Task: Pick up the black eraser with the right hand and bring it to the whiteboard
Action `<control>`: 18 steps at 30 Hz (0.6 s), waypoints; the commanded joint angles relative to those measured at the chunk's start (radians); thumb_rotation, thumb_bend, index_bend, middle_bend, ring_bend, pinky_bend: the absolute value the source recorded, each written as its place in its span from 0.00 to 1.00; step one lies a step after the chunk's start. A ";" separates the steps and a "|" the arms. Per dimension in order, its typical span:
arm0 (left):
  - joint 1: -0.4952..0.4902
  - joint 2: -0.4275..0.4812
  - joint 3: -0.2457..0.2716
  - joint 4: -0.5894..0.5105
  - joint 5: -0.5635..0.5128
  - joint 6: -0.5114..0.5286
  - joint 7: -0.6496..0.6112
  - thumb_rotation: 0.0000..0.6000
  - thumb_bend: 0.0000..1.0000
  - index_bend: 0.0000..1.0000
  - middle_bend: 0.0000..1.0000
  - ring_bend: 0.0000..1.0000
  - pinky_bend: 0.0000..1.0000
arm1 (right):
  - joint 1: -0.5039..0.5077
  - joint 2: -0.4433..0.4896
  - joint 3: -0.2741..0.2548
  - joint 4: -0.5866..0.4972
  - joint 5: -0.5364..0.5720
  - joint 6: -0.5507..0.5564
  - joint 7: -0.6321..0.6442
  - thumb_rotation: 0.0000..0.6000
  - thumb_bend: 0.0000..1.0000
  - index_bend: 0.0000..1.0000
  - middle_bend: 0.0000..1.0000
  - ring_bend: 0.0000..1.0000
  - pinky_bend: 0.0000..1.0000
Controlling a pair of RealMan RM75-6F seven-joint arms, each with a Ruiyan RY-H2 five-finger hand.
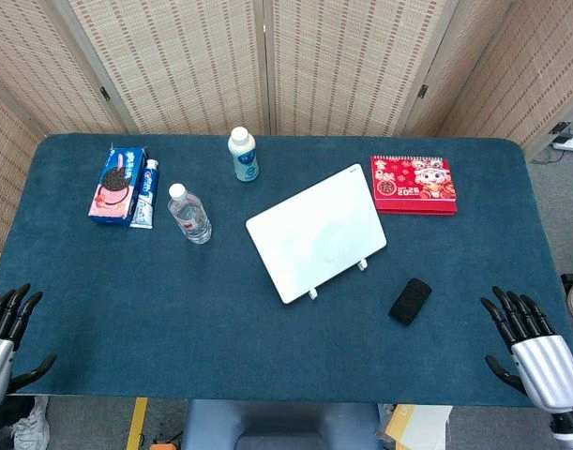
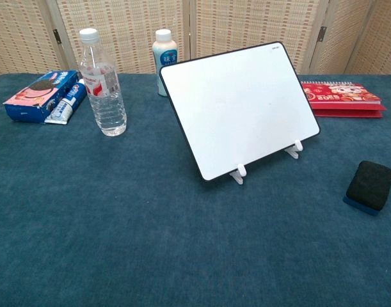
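Observation:
The black eraser [image 1: 411, 301] [image 2: 370, 186] lies flat on the blue table cover, a little to the front right of the whiteboard [image 1: 315, 232] [image 2: 240, 109]. The whiteboard leans back on two small white feet near the table's middle. My right hand [image 1: 531, 346] hovers at the front right corner of the table, fingers spread and holding nothing, well to the right of the eraser. My left hand [image 1: 7, 334] sits at the front left corner, fingers apart and empty. The chest view shows neither hand.
A clear water bottle [image 1: 189, 214] [image 2: 102, 83] and a small white bottle [image 1: 243, 155] [image 2: 165, 49] stand left of the board. A cookie box [image 1: 118, 183] [image 2: 40, 96] with a toothpaste tube [image 1: 146, 193] lies far left. A red calendar [image 1: 414, 184] [image 2: 341, 98] lies back right.

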 commanded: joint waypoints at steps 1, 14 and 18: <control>0.000 0.000 0.000 0.001 -0.002 -0.001 0.000 1.00 0.24 0.01 0.05 0.05 0.01 | 0.001 -0.001 -0.001 0.000 -0.001 -0.002 -0.003 1.00 0.27 0.00 0.00 0.02 0.09; 0.000 0.006 -0.009 0.001 -0.016 0.003 -0.024 1.00 0.24 0.00 0.05 0.05 0.01 | 0.170 -0.040 0.020 0.061 -0.038 -0.255 -0.137 1.00 0.27 0.20 0.02 0.04 0.09; 0.003 0.008 -0.011 -0.003 -0.024 0.007 -0.027 1.00 0.24 0.00 0.05 0.05 0.01 | 0.233 -0.041 0.038 0.041 -0.025 -0.360 -0.236 1.00 0.27 0.26 0.04 0.04 0.09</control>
